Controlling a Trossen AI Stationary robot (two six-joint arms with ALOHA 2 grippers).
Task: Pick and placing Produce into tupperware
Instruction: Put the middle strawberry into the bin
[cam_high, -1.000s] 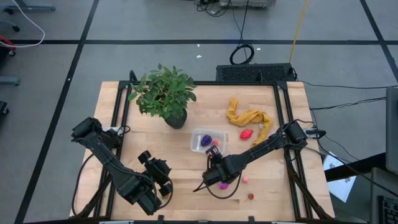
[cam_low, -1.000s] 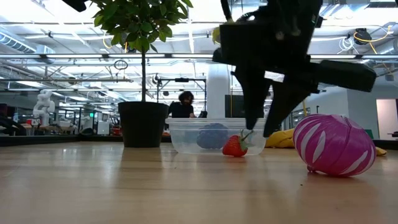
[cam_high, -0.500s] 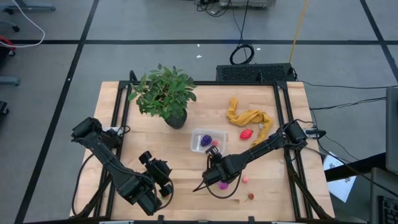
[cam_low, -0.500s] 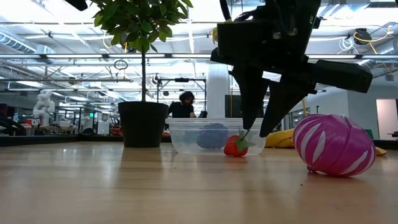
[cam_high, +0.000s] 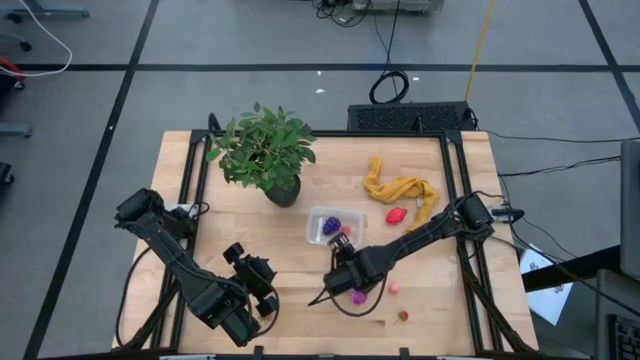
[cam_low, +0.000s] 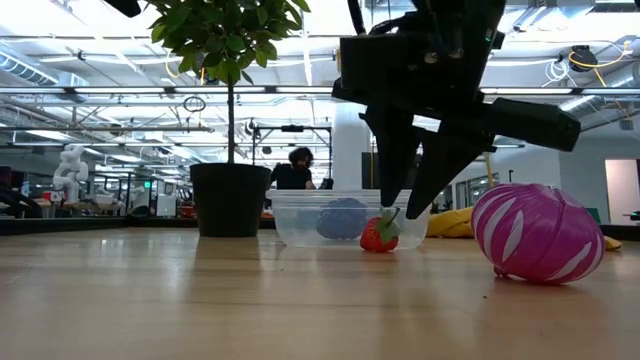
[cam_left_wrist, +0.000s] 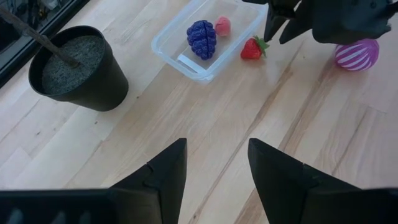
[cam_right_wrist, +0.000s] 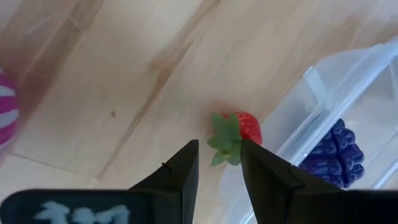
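Note:
My right gripper (cam_low: 400, 212) is open and points down over a red strawberry (cam_low: 378, 235). The strawberry lies on the table against the near wall of the clear tupperware (cam_high: 322, 228). In the right wrist view the fingers stand on either side of its green leaves (cam_right_wrist: 225, 142). The tupperware holds a purple bumpy fruit (cam_left_wrist: 201, 38) and a pink one (cam_left_wrist: 222, 25). A magenta striped fruit (cam_low: 538, 233) lies on the table beside the right gripper. My left gripper (cam_left_wrist: 217, 168) is open and waits near the table's near edge, left of the tupperware. My right gripper comes from above, pointing down, with its open fingers on either side of the strawberry's leafy end (cam_right_wrist: 227, 134). Whether a finger touches the leaves I cannot tell. The strawberry rests on the table.
A potted plant (cam_high: 265, 152) stands left of and beyond the tupperware. A mustard-yellow cloth (cam_high: 400, 188) lies toward the far right with a red fruit (cam_high: 395, 215) beside it. A small pink piece (cam_high: 394, 289) and a small red one (cam_high: 403, 316) lie near the near edge.
My right gripper has shifted slightly toward the table's left, so that its open fingertips now stand around the strawberry's leaves. The strawberry has stayed where it was.

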